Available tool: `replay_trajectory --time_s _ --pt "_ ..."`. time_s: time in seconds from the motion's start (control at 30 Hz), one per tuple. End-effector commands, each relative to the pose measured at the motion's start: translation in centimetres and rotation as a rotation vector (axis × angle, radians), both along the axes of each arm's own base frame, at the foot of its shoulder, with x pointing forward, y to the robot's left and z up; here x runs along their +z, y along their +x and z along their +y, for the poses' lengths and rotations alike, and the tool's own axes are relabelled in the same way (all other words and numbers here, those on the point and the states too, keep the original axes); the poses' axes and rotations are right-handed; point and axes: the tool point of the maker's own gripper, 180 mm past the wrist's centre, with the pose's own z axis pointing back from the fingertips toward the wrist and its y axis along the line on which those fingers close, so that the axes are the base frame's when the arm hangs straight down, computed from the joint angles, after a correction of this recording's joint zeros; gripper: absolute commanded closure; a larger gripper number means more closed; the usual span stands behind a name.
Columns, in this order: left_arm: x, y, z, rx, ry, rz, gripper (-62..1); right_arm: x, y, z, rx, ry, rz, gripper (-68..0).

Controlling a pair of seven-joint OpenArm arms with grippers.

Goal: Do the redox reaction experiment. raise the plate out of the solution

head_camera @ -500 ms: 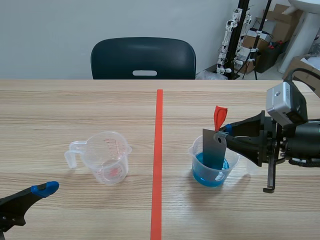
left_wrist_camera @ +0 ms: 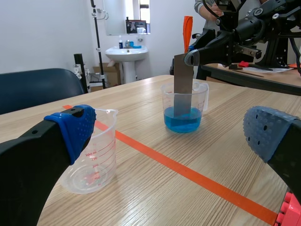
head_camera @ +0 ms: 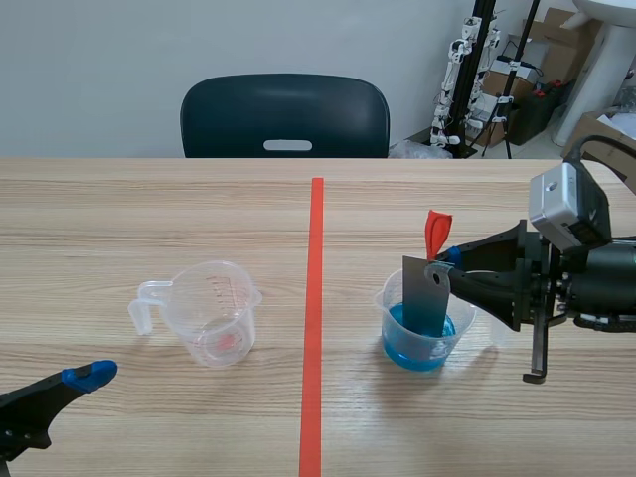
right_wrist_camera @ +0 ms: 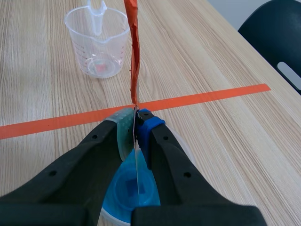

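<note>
Presently, scene view: the right gripper [head_camera: 444, 260] comes in low from the right over the table [head_camera: 149, 219], its fingers pressed onto the top edge of a grey plate [head_camera: 425, 298]. The plate stands near upright in a clear beaker [head_camera: 459, 323], lower end down in the blue liquid [head_camera: 417, 355]. An orange-red tag [head_camera: 435, 231] sticks up from the plate's top, above the fingers. Across the orange tape line [head_camera: 314, 298] sits a clear measuring cup [head_camera: 214, 313], well apart from the beaker. The left gripper [head_camera: 84, 378] lies at the near left corner, one blue-tipped finger showing. A dark chair [head_camera: 283, 114] stands behind the far edge. Left wrist view: the left gripper's pads [left_wrist_camera: 70, 127] are spread wide, nothing between them. The measuring cup sits just beside one finger. Ahead, past the tape line, the beaker holds the plate, pinched at its top by the other arm. Right wrist view: both pads [right_wrist_camera: 146, 125] clamp the plate, seen edge-on. The tag rises ahead of the tips, blue liquid lies under the fingers, and the measuring cup is far ahead beyond the tape line.
</note>
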Motion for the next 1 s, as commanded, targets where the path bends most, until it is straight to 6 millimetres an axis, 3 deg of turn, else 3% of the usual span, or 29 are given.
replay_trajectory --time_s 0.0,0.77,0.97 --pt "0.4 -0.2 0.0 0.005 -0.019 -0.008 -62.3 1.2 0.7 -0.2 -0.007 0.014 -0.029 -0.6" --pt "0.4 -0.2 0.1 0.005 -0.02 -0.008 -62.3 1.9 0.0 -0.2 0.031 0.051 -0.003 -0.6" --pt "0.4 -0.2 0.0 0.005 -0.019 -0.008 -62.3 3.1 -0.4 -0.2 0.055 0.059 -0.011 -0.6"
